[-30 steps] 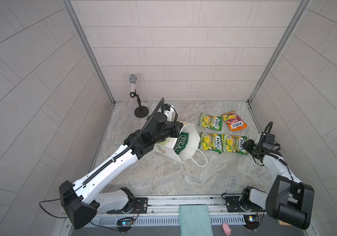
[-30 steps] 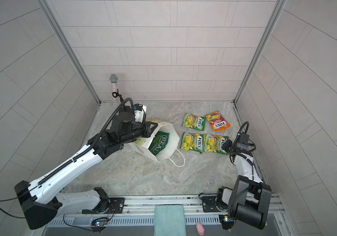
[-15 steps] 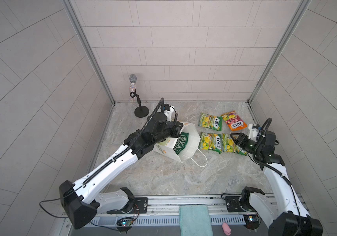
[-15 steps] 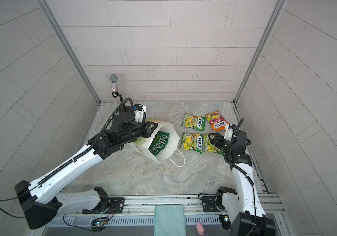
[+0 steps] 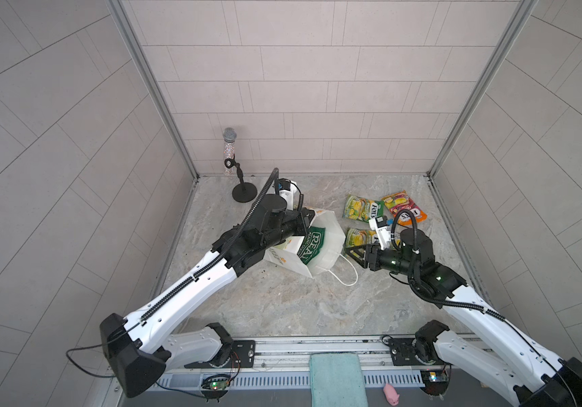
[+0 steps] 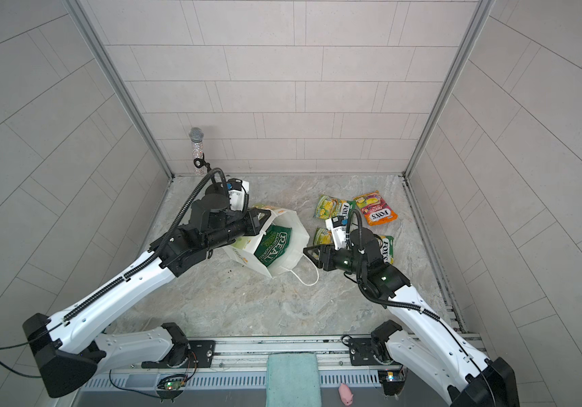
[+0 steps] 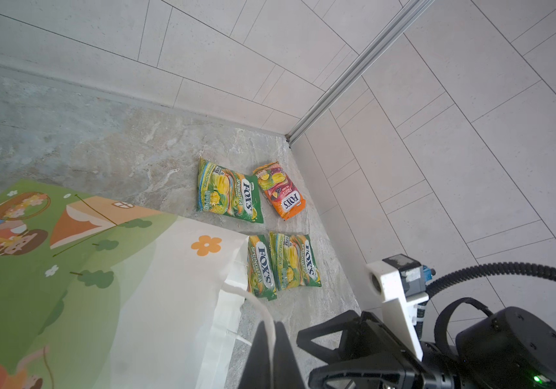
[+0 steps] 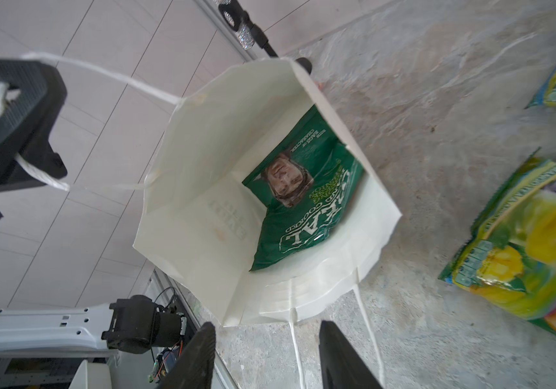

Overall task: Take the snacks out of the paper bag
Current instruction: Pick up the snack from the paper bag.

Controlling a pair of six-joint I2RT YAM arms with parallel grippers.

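Paper bag (image 5: 330, 229) tipped on tabletop (image 5: 282, 299), green crisp bag (image 8: 303, 205) inside.
We find L gripper (image 7: 271, 328) clenched on cord handle (image 7: 253, 299), R gripper (image 8: 266, 326) agape at mouth; nxt, we judge: reach in, pinch pkt edge.

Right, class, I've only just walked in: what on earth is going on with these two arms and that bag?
Two robot arms are emptying a paper bag of snacks. The left gripper is shut on one cord handle, holding the tipped bag's mouth open. The right gripper, open and empty, is at that mouth. A green crisp bag lies inside. Three yellow-green packets and an orange packet already lie on the table.
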